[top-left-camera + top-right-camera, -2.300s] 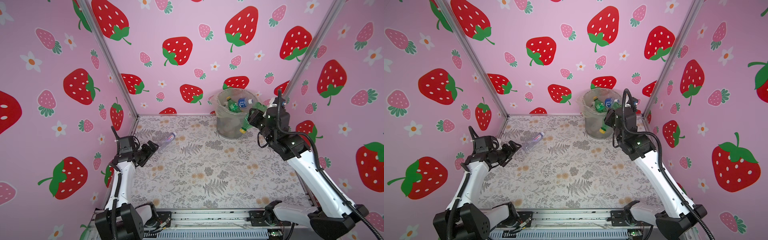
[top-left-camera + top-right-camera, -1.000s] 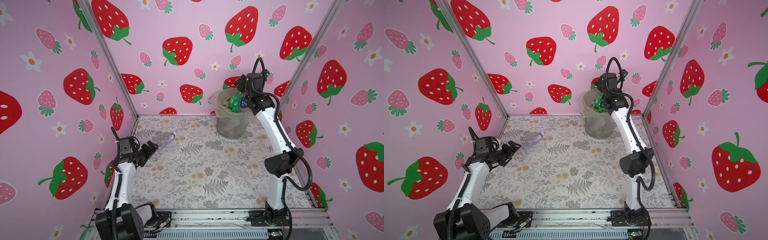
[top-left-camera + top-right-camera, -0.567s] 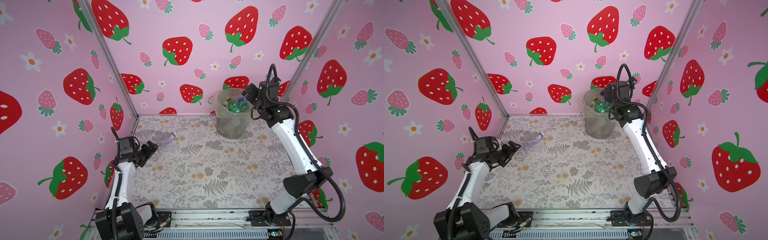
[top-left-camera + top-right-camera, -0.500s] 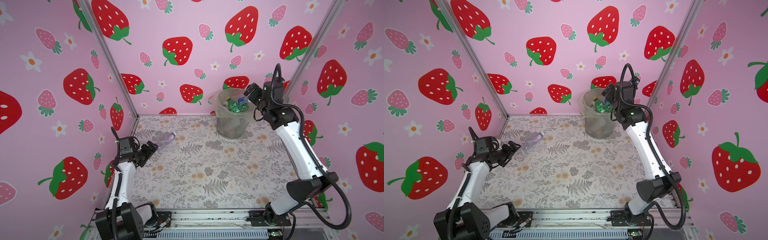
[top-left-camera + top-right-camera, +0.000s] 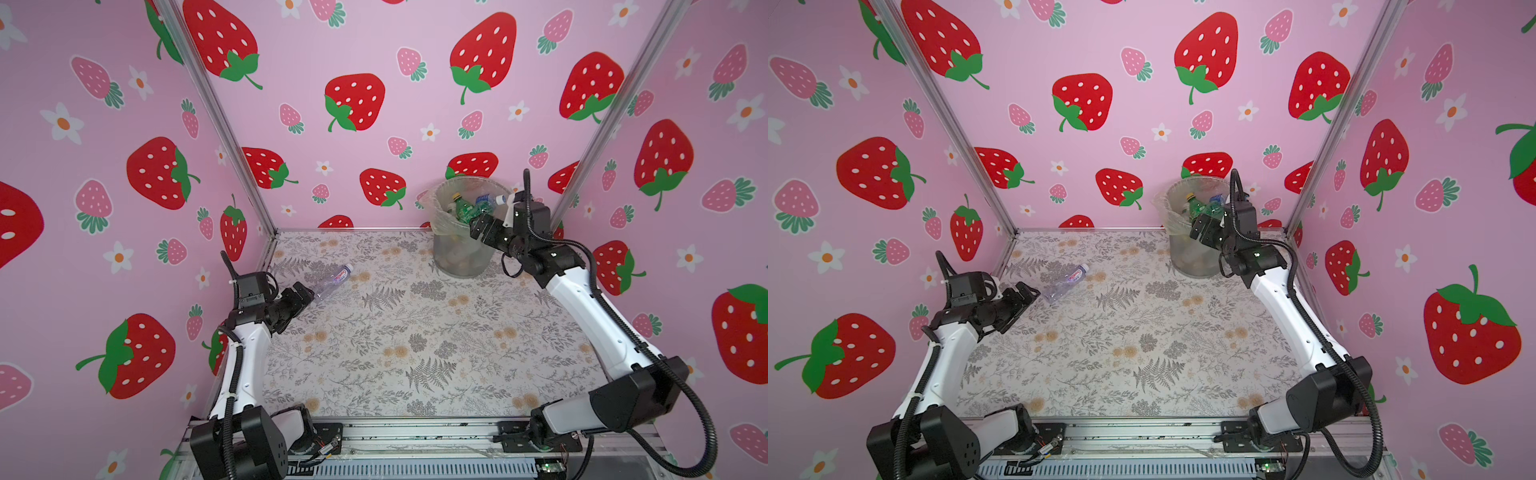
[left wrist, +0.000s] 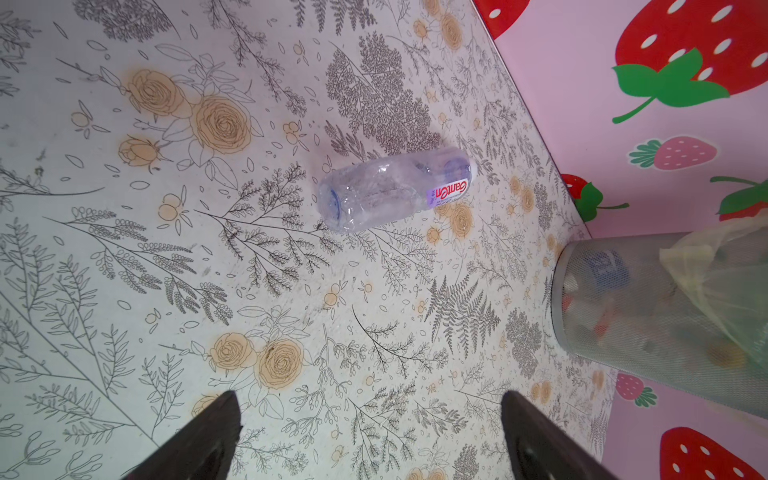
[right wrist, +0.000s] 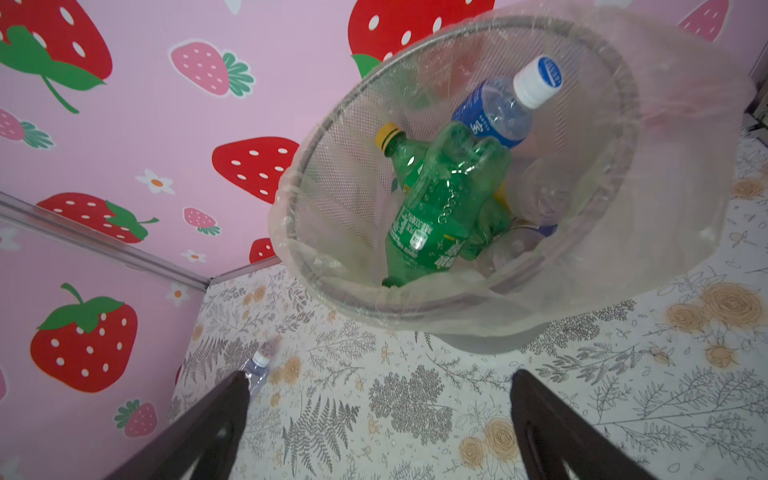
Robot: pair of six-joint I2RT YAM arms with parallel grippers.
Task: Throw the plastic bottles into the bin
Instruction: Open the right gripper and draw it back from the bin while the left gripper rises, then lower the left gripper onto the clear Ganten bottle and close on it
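Bottles lie in two places. One clear bottle (image 5: 331, 281) with a red-lettered label lies on its side on the bench (image 5: 415, 353), close to the left wall and well apart from the bin (image 5: 459, 255). My left wrist camera shows this bottle (image 6: 395, 189) crumpled, with its base toward the lens and its label end away.

The rest are in the bin (image 5: 1192, 257), which stands at the back of the bench toward the right corner. Through my right wrist camera I look into the bin (image 7: 332, 178). A green bottle (image 7: 440, 208) lies on top of the heap. A second green one with a yellow cap (image 7: 389, 135) is partly under it. A blue-labelled one with a white cap (image 7: 503, 108) leans by the rim. Clear ones lie lower down; I cannot count them. A clear bag (image 7: 665, 166) lines the bin and folds over its rim.

My left tool (image 5: 305, 293) sits low, just short of the lone bottle's base, with its jaws wide and nothing between them. In the wrist view the dark fingertips (image 6: 203, 440) stand apart from the bottle, with bare bench between. My right tool (image 5: 478, 226) hovers near the bin's rim on its right side. Its jaws are spread wide too, and it holds nothing; its wrist view shows only bench and bin between them.
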